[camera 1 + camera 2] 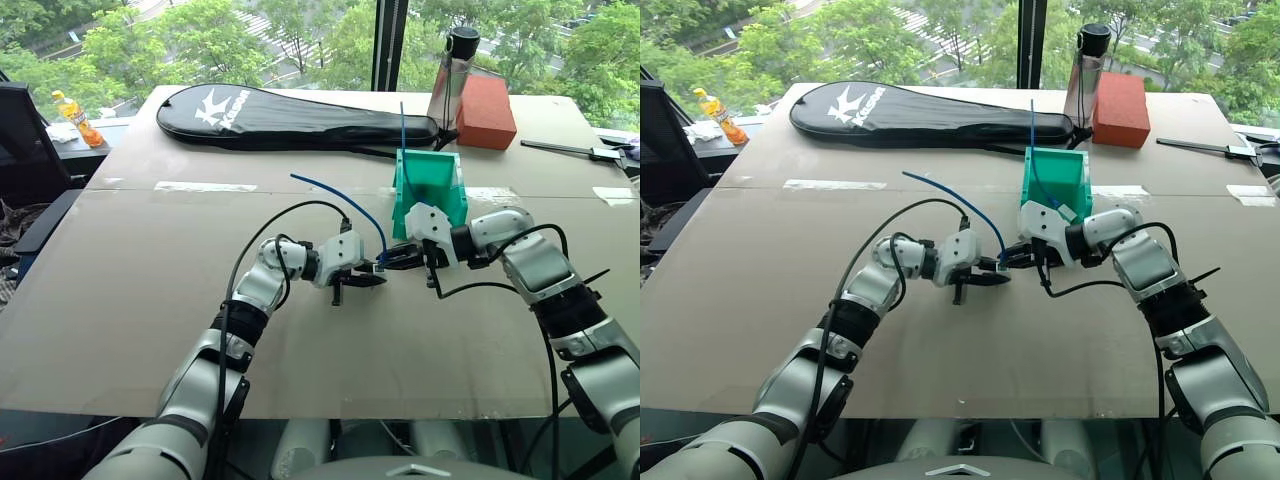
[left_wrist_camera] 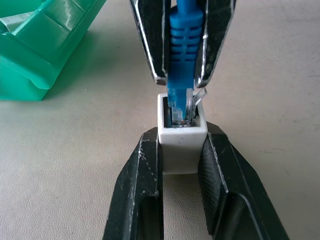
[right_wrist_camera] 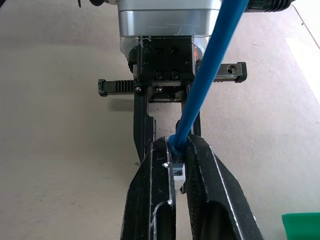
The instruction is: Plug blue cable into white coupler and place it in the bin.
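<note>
Above the tabletop (image 1: 150, 300), beside the bin (image 1: 432, 190), the left gripper (image 2: 182, 165) is clamping the white coupler (image 2: 182, 145) while the right gripper (image 2: 182, 75) is pinching the blue cable (image 1: 345, 200), plug apparently only partly seated; next, a straight push.

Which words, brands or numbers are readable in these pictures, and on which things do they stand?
"Kason", roughly: white logo on the black racket bag; the letters are not sharp.
Orange bottle: its label is too small to read.
Nothing else shows readable text.
</note>
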You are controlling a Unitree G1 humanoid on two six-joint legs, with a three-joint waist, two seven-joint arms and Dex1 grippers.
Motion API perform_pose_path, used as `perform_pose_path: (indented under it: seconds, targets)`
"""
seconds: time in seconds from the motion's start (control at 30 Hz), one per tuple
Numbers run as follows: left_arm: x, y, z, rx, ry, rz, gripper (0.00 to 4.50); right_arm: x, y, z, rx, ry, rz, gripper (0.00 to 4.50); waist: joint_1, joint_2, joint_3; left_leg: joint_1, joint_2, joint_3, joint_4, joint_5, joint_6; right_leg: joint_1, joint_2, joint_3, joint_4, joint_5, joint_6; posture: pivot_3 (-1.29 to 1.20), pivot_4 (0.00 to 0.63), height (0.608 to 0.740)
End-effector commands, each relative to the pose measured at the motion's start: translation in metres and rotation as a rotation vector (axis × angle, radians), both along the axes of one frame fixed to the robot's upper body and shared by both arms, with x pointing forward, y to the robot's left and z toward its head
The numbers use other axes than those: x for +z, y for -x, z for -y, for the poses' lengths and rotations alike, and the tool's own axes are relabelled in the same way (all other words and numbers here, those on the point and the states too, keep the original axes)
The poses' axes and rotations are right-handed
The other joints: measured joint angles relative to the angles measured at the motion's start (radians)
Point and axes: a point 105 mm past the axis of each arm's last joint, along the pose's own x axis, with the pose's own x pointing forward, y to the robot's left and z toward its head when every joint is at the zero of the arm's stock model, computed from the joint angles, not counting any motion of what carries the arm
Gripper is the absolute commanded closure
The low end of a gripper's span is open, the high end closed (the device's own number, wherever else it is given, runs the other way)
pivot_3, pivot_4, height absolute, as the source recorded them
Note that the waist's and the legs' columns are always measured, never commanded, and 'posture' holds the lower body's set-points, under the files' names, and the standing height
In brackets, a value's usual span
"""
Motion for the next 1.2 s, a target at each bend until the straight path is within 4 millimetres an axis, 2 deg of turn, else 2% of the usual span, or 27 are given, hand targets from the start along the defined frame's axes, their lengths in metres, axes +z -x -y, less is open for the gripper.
perform_pose_path:
  seconds: [0.03,0.13,0.2,0.27,0.33,0.43,0.57,0.6,0.63,0.77,0.97,1.07,1.17,1.2]
  targets:
    - [0.000,0.000,0.000,0.004,0.004,0.007,4.14,-0.039,0.006,0.002,0.013,0.126,-0.061,4.50,-0.001,0.000,0.000,0.000,0.000,0.000,0.000,0.000,0.000,0.000,0.000,0.000,0.000,0.000,0.000,0.00,0.150,0.740]
    - [0.000,0.000,0.000,0.009,0.008,0.006,4.14,-0.062,0.009,0.006,0.017,0.189,-0.073,4.50,-0.001,0.000,-0.003,0.002,0.000,0.000,0.000,0.000,0.000,0.001,0.000,0.000,0.001,0.000,0.000,0.00,0.150,0.740]
    - [0.001,0.000,0.000,0.014,0.015,0.006,4.14,-0.068,0.009,0.008,0.004,0.187,-0.075,4.50,-0.003,0.000,-0.006,0.003,0.000,0.000,0.000,0.000,0.000,0.002,0.000,0.000,0.001,0.000,0.000,0.00,0.150,0.740]
    - [0.003,-0.001,0.000,0.024,0.030,0.009,4.14,-0.058,-0.001,0.005,-0.055,0.111,0.004,4.50,-0.005,-0.001,-0.008,0.006,0.000,0.000,0.000,0.000,0.000,0.004,0.000,0.000,0.002,0.000,0.000,0.00,0.150,0.740]
    - [0.009,-0.001,0.000,0.045,0.062,-0.001,4.14,-0.024,-0.013,-0.001,-0.128,-0.079,0.069,4.50,-0.009,-0.002,-0.009,0.008,0.001,0.000,0.000,0.000,0.000,0.006,0.000,0.000,0.003,0.000,-0.001,0.00,0.150,0.740]
    - [0.021,0.002,-0.002,0.064,0.112,-0.011,4.14,0.019,-0.009,0.008,-0.177,-0.255,0.164,3.47,-0.016,-0.002,-0.007,0.008,0.001,0.000,0.000,0.000,0.000,0.005,-0.001,0.001,0.005,-0.001,-0.002,0.00,0.150,0.740]
    - [0.052,0.002,0.000,0.125,0.205,-0.080,4.14,0.068,0.029,0.024,-0.247,-0.464,0.254,1.61,-0.006,-0.001,-0.006,-0.004,0.000,0.000,0.002,0.000,0.000,-0.006,-0.002,0.001,0.008,0.000,0.000,0.00,0.150,0.740]
    - [0.059,0.001,0.000,0.149,0.212,-0.110,4.14,0.078,0.040,0.027,-0.265,-0.518,0.255,1.35,-0.004,-0.001,-0.006,-0.006,0.000,0.000,0.001,0.000,-0.001,-0.009,-0.002,0.001,0.008,0.000,0.000,0.00,0.150,0.740]
    - [0.067,-0.002,0.001,0.192,0.216,-0.149,4.14,0.083,0.051,0.032,-0.297,-0.548,0.260,1.35,-0.001,-0.001,-0.006,-0.007,0.000,-0.002,0.001,0.000,-0.001,-0.009,-0.002,0.000,0.008,0.000,0.000,0.00,0.150,0.740]
    - [0.098,-0.014,0.008,0.267,0.222,-0.234,4.14,0.082,0.074,0.056,-0.516,-0.551,0.315,1.35,0.009,-0.001,-0.006,-0.015,0.000,-0.009,0.003,0.000,-0.001,-0.012,-0.001,-0.005,0.005,0.000,0.000,0.00,0.150,0.740]
    - [0.139,-0.052,0.041,0.394,0.225,-0.354,4.14,0.056,0.090,0.097,-0.854,-0.450,0.341,1.35,0.010,-0.003,-0.006,-0.015,-0.004,-0.011,0.006,0.000,0.000,-0.009,-0.001,-0.007,0.003,-0.003,0.004,0.00,0.150,0.740]
    - [0.144,-0.070,0.065,0.447,0.180,-0.415,4.14,0.046,0.097,0.114,-0.962,-0.384,0.369,1.35,0.004,-0.003,-0.006,-0.015,-0.005,-0.012,0.007,0.000,0.000,-0.008,-0.001,-0.007,0.003,-0.003,0.005,0.00,0.150,0.740]
    - [0.142,-0.082,0.085,0.494,0.133,-0.394,4.14,0.044,0.104,0.122,-1.021,-0.369,0.376,1.35,0.000,-0.003,-0.005,-0.015,-0.008,-0.012,0.005,0.000,0.000,-0.008,0.000,-0.007,0.001,-0.004,0.006,0.00,0.150,0.740]
    - [0.141,-0.086,0.087,0.515,0.122,-0.373,3.64,0.045,0.105,0.123,-1.034,-0.374,0.378,1.26,-0.003,-0.003,-0.005,-0.015,-0.007,-0.012,0.005,0.000,0.000,-0.009,0.001,-0.007,0.001,-0.004,0.006,0.00,0.150,0.740]
